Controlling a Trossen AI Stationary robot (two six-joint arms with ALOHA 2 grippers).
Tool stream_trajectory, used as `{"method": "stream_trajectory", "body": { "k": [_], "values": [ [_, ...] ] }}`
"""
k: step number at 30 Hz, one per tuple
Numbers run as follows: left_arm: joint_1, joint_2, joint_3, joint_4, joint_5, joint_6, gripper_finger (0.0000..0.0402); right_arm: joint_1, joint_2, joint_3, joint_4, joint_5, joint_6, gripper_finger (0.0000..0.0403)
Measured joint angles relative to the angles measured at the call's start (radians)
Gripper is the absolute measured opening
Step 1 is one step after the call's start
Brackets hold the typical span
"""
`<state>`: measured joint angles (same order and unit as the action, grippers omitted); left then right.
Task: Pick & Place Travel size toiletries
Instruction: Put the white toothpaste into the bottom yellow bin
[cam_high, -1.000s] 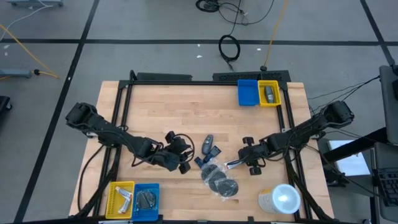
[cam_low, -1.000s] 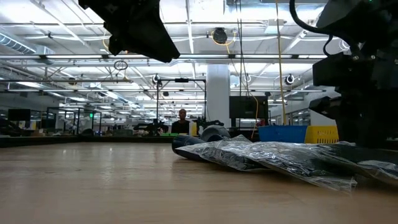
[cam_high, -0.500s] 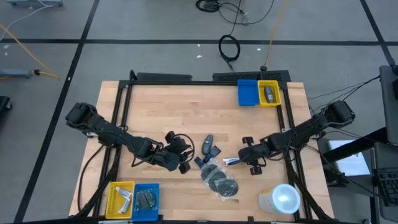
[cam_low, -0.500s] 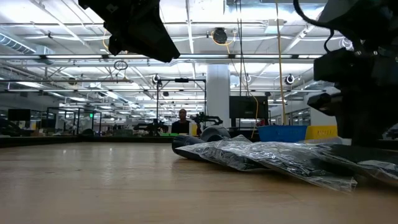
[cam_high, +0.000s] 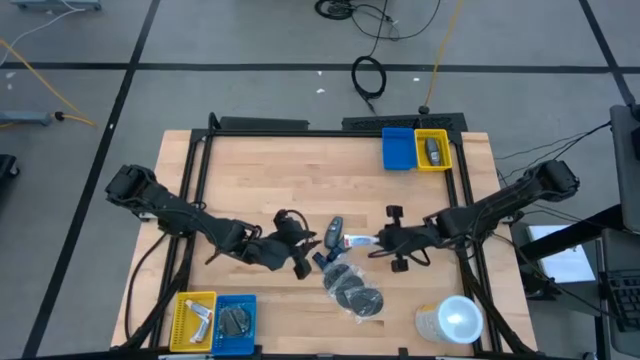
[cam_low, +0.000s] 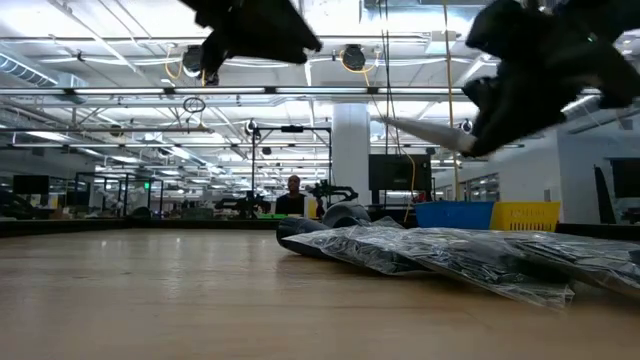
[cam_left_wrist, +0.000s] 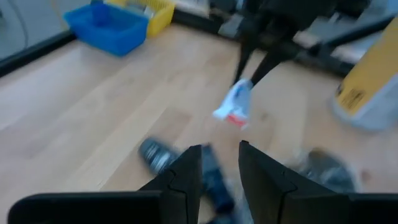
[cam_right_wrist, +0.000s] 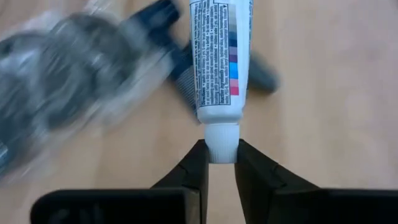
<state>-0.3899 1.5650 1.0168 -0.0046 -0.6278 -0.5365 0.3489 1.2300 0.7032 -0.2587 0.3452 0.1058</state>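
Toiletries are spread around the middle of the worktop, and one of them is up in the air: a small white tube (cam_right_wrist: 216, 59) with a coloured stripe down its side, clamped by its cap end between the right gripper (cam_right_wrist: 217, 163) fingers, jaws clenched tight on it. From above, the tube (cam_high: 358, 241) hangs well above the wood near the centre, the right gripper (cam_high: 385, 241) reaching in from the right edge. The low view has the tube (cam_low: 425, 132) pointing level, well clear of the surface.

Below it sits the clear wrap holding dark round discs (cam_high: 352, 291), lying toward the near edge, and beside that a couple of small dark grey bottles (cam_high: 333, 238) on the wood, touching the wrap's far end.

The left gripper (cam_high: 301, 255) hovers just beside those bottles, coming in from the left edge. Its fingers (cam_left_wrist: 186, 177) stand a little apart with nothing between them, released, pointing at the hanging tube (cam_left_wrist: 234, 107).

At the far right corner, a blue bin (cam_high: 398, 149) and a yellow bin (cam_high: 434, 150) stand side by side, touching. At the near left corner, another yellow bin (cam_high: 195, 320) and blue bin (cam_high: 237, 320), each with something small inside. A white-lidded cup (cam_high: 452, 321) stands at the near right corner. A person (cam_low: 293, 196) stands far back in the room.
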Motion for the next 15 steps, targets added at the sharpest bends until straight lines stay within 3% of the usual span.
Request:
{"method": "stream_trajectory", "body": {
  "k": [7,15],
  "values": [
    [0.044,0.000,0.000,0.224,0.000,0.034,0.0104,0.000,0.000,0.085,0.007,0.234,-0.083,0.0044],
    [0.114,0.000,0.000,0.291,0.001,-0.026,0.0104,0.000,-0.001,0.142,0.033,0.368,-0.183,0.0044]
  ]
}}
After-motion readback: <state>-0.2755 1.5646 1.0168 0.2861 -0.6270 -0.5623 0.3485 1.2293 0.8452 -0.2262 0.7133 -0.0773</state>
